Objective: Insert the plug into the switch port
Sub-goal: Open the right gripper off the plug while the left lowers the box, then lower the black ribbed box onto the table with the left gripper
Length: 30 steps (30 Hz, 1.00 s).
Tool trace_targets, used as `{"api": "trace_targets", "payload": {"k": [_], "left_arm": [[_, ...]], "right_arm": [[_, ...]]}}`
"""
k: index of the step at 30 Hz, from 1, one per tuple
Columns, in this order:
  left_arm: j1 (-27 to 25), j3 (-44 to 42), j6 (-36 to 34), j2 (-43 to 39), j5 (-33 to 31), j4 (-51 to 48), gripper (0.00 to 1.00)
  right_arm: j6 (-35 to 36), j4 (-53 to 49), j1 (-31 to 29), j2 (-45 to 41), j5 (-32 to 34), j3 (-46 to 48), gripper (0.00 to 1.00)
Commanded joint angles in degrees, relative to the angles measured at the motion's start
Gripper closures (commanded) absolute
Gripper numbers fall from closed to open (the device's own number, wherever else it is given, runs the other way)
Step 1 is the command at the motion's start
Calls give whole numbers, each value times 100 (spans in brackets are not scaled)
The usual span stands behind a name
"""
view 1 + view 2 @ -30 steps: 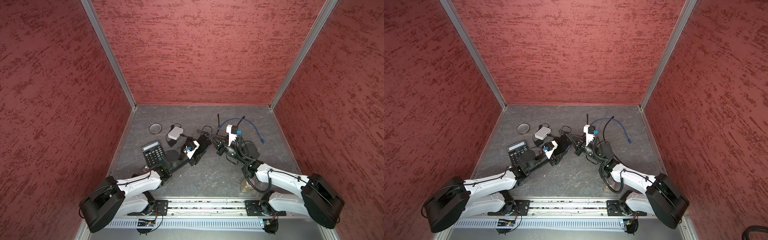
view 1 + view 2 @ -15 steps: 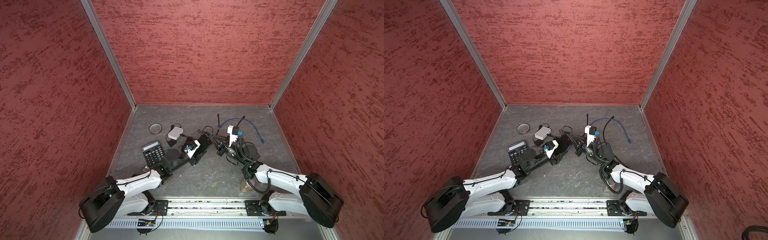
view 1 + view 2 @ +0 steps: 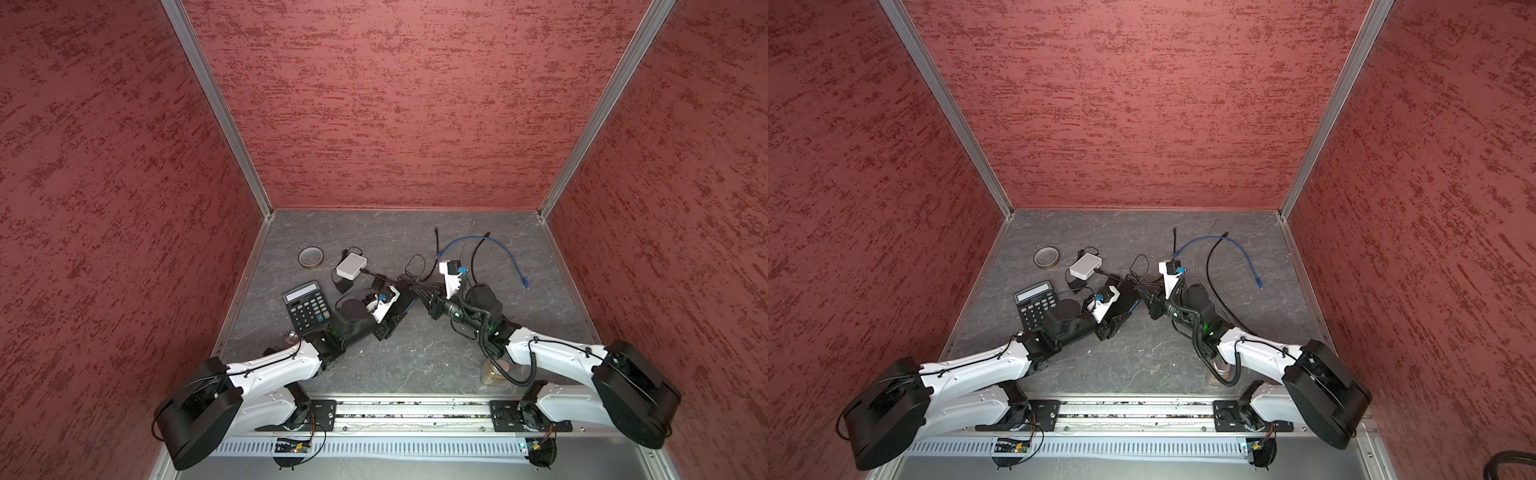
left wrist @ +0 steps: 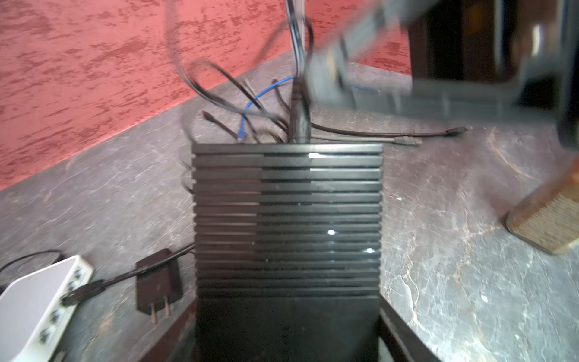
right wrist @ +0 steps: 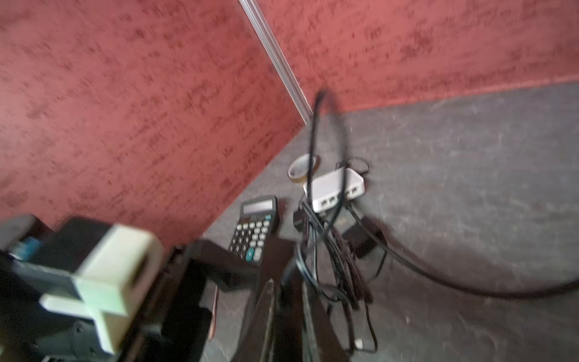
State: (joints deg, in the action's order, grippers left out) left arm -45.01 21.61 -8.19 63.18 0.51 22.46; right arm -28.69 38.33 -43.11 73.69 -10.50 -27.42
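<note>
The switch [image 4: 286, 219], a black ribbed box, sits between the fingers of my left gripper [image 4: 288, 329], which is shut on its sides. Both top views show it well above the table [image 3: 405, 297] [image 3: 1127, 299]. A black plug [image 4: 300, 122] on a black cable stands at the switch's far edge; the port itself is hidden. My right gripper [image 3: 432, 301] [image 3: 1152, 305] is right beside that edge. In the right wrist view its fingertips [image 5: 286, 301] stand close either side of a black cable [image 5: 313, 150]. Blur hides whether they press it.
A calculator [image 3: 306, 306], a white hub [image 3: 351, 266] and a tape ring [image 3: 311, 257] lie on the left. A blue cable [image 3: 498, 251] and loose black leads lie at the back right. A power adapter [image 4: 158, 285] lies beside the switch. A jar [image 3: 492, 372] stands under the right arm.
The right wrist has shifted slightly beside the switch, and its view is motion-blurred. The left arm and the switch have moved lower.
</note>
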Motion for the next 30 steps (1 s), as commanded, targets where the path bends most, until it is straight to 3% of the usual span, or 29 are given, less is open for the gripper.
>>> {"api": "trace_targets", "payload": {"k": [1, 10, 19, 30], "left_arm": [[20, 322, 426, -344, -482, 100, 74], [26, 471, 1278, -379, -1085, -1470, 73], [-2, 878, 2225, 95, -1213, -2998, 71], [-93, 1538, 2490, 1169, -1236, -4229, 70]], "right_arm": [[72, -1331, -101, 135, -42, -131, 77], [400, -2244, 96, -9, 181, -575, 64], [805, -3540, 614, -366, 753, -1159, 49], [1014, -4013, 1024, -108, 717, -1764, 45]]}}
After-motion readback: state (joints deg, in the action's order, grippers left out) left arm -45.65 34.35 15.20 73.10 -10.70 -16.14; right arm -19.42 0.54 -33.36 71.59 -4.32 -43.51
